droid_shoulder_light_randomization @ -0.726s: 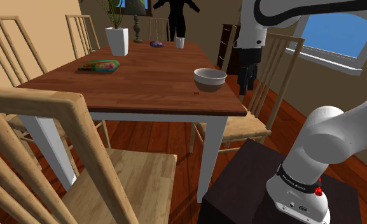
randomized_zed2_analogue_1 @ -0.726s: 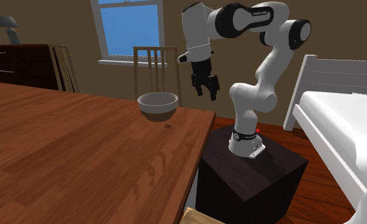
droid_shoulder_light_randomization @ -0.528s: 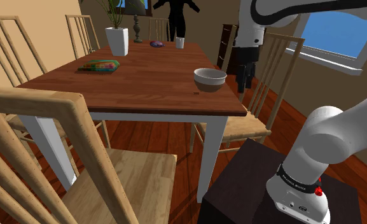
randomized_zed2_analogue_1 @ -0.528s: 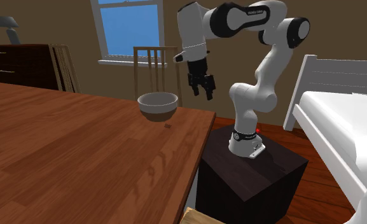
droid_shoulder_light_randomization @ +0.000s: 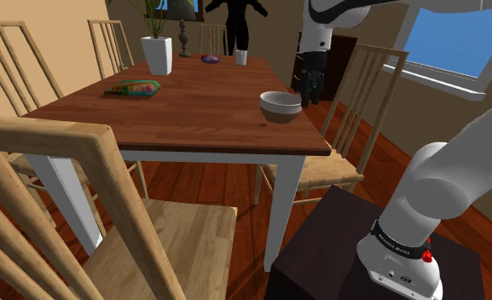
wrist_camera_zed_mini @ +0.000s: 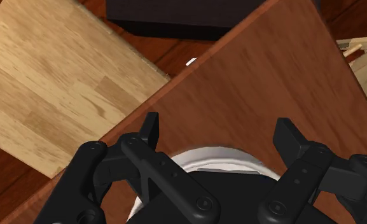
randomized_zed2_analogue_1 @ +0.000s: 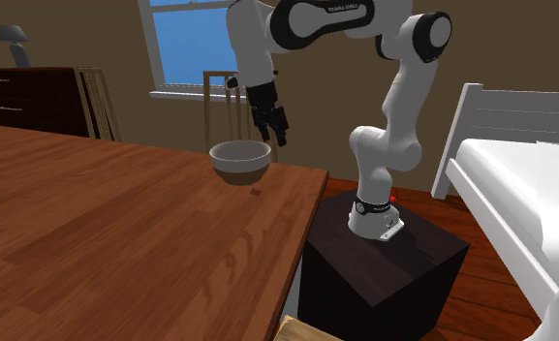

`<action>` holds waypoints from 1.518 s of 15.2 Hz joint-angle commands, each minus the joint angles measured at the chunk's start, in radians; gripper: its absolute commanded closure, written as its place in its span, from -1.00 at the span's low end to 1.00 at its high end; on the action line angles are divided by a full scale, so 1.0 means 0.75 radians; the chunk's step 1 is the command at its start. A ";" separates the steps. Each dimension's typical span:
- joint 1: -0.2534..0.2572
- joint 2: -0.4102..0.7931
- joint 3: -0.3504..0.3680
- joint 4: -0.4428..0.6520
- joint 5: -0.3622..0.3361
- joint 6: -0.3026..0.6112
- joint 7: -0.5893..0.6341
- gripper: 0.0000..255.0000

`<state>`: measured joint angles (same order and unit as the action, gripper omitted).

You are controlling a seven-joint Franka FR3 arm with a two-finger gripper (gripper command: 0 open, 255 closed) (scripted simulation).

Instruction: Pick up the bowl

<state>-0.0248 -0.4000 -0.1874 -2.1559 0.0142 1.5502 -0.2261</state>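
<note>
Swung in from beyond the desk's (droid_shoulder_light_randomization: 193,115) edge, the fingers (wrist_camera_zed_mini: 151,130) now hang beside the bowl (droid_shoulder_light_randomization: 280,106), spread apart, likely to straddle its rim. It sits untouched near the desk corner closest to the arm.

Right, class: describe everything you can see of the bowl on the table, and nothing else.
The bowl is round and deep, pale inside with a white rim and a grey-brown outer wall. It stands upright and empty on the dark wooden table, near the edge by the robot's stand. The open gripper hangs beside its rim with the fingers apart, and nothing but the table appears to touch it.
</note>
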 commanded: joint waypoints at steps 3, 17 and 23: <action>-0.005 0.219 -0.059 0.224 0.031 -0.011 -0.082 -1.00; -0.030 0.486 -0.118 0.397 0.097 0.064 -0.196 -1.00; -0.031 0.486 -0.119 0.395 0.096 0.066 -0.198 1.00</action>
<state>-0.0481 -0.0361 -0.2767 -1.8590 0.0867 1.5990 -0.3750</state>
